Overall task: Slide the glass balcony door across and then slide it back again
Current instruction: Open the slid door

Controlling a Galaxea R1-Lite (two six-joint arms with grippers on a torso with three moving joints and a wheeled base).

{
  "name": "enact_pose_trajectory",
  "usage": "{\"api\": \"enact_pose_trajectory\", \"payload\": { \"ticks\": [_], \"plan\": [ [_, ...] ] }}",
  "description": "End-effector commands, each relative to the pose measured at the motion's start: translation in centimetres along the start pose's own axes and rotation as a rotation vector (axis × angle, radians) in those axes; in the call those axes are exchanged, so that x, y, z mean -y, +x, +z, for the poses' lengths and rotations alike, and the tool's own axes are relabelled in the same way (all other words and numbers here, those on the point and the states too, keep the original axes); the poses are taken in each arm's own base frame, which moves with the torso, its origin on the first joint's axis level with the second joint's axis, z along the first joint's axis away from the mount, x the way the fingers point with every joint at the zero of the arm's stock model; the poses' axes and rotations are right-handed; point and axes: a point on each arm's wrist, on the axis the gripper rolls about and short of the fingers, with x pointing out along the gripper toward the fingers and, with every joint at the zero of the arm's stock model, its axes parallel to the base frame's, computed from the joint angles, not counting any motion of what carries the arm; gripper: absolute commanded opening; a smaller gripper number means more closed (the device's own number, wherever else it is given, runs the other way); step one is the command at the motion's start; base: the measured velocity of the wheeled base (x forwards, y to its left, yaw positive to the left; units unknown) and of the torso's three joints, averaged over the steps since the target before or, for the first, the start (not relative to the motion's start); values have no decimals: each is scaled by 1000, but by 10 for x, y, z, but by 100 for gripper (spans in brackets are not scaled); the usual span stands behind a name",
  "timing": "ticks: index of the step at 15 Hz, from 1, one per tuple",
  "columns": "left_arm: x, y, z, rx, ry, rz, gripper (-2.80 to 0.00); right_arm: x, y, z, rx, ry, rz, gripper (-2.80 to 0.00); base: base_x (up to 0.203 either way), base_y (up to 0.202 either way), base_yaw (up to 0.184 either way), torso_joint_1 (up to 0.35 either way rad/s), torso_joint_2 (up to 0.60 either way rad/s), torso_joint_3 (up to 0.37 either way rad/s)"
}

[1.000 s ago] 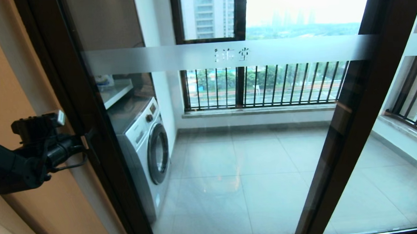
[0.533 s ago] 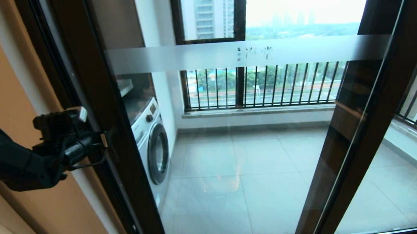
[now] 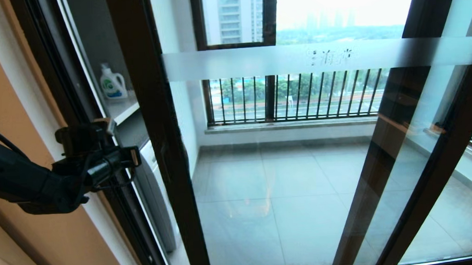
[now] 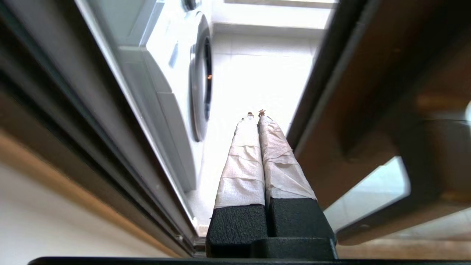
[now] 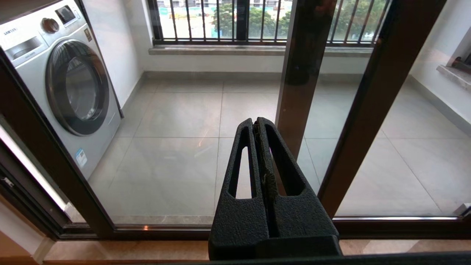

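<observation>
Head view shows the glass balcony door (image 3: 322,152), a tall clear pane in a dark brown metal frame with a frosted band bearing two characters, partly slid toward the robot's right, leaving a gap at the wall-side jamb. Its upright left stile runs floor to ceiling, just to the right of the left end effector (image 4: 256,117), which sits in that gap, taped fingers clenched on nothing. The right end effector (image 5: 258,127), also clenched empty, hangs low before the glass, farther from the stile.

Home laundry balcony, washing machine (image 5: 62,84), detergent bottle (image 3: 112,83), tiled floor (image 3: 288,202)
</observation>
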Motion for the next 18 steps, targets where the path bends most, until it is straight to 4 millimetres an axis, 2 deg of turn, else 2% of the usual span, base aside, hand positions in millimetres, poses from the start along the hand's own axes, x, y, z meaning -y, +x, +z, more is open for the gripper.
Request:
{"api": "enact_pose_trajectory", "payload": {
  "ticks": [1, 5, 7, 9, 13, 18],
  "plan": [
    [1, 5, -4, -8, 0, 4, -280, 0, 0, 0, -1, 1, 0, -280, 0, 0, 0, 0, 0, 0],
    [2, 20, 2, 25, 0, 0, -280, 0, 0, 0, -1, 1, -1, -280, 0, 0, 0, 0, 0, 0],
    [13, 31, 9, 57, 6, -17, -280, 0, 0, 0, -1, 1, 0, -280, 0, 0, 0, 0, 0, 0],
    [30, 42, 17, 99, 11, -31, -280, 0, 0, 0, -1, 1, 0, -280, 0, 0, 0, 0, 0, 0],
    [80, 55, 32, 122, 25, -76, -280, 0, 0, 0, -1, 0, 0, -280, 0, 0, 0, 0, 0, 0],
    [119, 53, 44, 102, 25, -130, -280, 0, 0, 0, -1, 1, 0, -280, 0, 0, 0, 0, 0, 0]
  ]
}}
